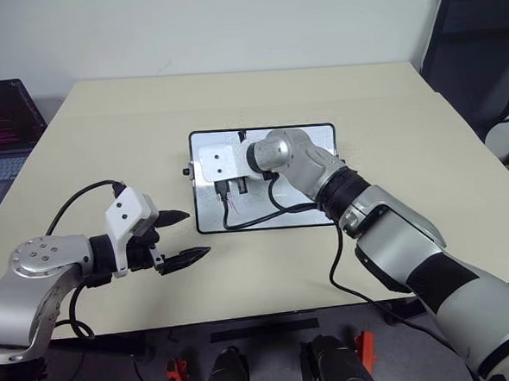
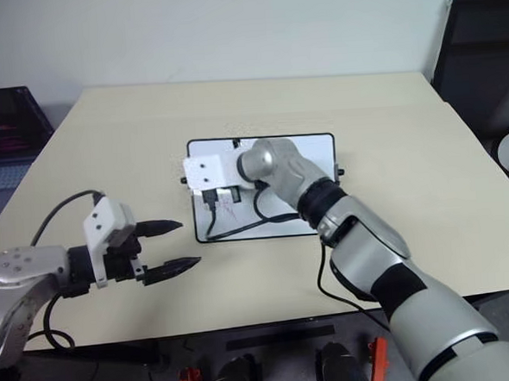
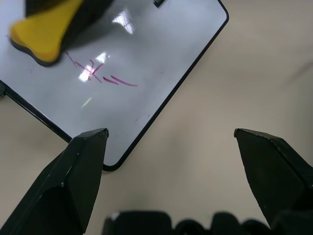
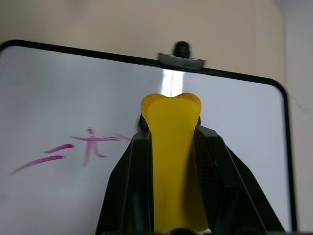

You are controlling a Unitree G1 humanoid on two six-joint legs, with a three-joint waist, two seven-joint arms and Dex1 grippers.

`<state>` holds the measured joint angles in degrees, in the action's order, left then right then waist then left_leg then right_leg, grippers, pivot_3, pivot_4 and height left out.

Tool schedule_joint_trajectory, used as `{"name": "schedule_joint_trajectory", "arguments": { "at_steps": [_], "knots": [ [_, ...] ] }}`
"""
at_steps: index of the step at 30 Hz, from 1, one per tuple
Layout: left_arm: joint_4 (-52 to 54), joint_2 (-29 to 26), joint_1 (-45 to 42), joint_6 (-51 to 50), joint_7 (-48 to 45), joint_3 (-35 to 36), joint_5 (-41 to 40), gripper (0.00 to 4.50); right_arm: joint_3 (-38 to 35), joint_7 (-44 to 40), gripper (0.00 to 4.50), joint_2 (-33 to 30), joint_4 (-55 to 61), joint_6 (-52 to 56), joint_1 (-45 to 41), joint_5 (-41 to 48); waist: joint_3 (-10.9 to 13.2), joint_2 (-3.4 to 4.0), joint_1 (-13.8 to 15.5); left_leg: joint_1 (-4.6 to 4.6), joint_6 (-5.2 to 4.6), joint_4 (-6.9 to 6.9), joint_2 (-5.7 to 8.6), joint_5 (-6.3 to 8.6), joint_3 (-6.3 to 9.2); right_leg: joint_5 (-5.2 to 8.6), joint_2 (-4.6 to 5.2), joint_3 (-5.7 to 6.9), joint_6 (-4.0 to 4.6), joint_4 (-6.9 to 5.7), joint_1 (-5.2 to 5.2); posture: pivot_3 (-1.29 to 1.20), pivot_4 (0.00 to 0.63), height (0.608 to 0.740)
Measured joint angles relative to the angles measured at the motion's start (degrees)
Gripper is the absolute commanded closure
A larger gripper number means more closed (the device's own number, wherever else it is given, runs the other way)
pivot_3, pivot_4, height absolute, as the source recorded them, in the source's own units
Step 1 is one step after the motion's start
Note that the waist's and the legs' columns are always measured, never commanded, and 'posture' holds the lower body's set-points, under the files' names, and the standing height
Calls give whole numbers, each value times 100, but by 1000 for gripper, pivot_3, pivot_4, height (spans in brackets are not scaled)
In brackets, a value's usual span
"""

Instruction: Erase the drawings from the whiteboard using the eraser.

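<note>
The whiteboard (image 1: 320, 136) lies flat in the middle of the table, black-framed, with a small knob (image 4: 181, 47) on its short side. My right arm reaches over it, and my right gripper (image 4: 170, 128) is shut on the yellow eraser (image 4: 171, 110), whose tip is held above the board close to that knob. Just beside the eraser are pink drawings (image 4: 90, 144), a small crossed scribble with two short dashes. The left wrist view has the same drawings (image 3: 93, 72) and eraser (image 3: 41, 34). My left gripper (image 1: 197, 234) hovers open and empty over the table off the board's near left corner.
The tan table (image 1: 387, 105) has free room around the board. My right arm's black cable (image 1: 265, 216) loops over the board's near edge. An open laptop (image 1: 0, 128) sits off the table's left side, and a black chair (image 1: 479, 47) stands at the back right.
</note>
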<state>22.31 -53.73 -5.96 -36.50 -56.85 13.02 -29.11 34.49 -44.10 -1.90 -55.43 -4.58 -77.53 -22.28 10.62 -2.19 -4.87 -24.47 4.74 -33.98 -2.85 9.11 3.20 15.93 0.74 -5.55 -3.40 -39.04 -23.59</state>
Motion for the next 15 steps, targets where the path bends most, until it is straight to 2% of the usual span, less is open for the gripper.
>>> {"name": "schedule_joint_trajectory", "arguments": {
  "at_steps": [4,6,11,15],
  "knots": [
    [0,0,46,65,-3,0,-1,0,-159,545,3650,54,-246,-91,-15,-8,0,0,1,13,-1,0,0,-1,3,-3,0,1,6,-3,11,0,150,740],
    [0,0,66,69,-4,1,-8,0,-193,513,3650,39,-274,-94,-21,-8,0,0,4,15,-6,0,0,-4,4,-5,0,2,7,-3,14,0,150,740],
    [-49,0,107,81,-15,35,-14,0,-51,-467,3650,-333,310,-254,359,-33,-4,-5,24,29,-7,0,1,-5,1,-2,1,0,4,6,35,0,150,740],
    [-100,-1,115,106,-36,42,-14,0,168,-734,3663,-422,774,-335,667,-212,-3,-4,7,51,-7,3,0,-5,0,-2,0,0,6,-5,41,0,150,740]
  ]
}}
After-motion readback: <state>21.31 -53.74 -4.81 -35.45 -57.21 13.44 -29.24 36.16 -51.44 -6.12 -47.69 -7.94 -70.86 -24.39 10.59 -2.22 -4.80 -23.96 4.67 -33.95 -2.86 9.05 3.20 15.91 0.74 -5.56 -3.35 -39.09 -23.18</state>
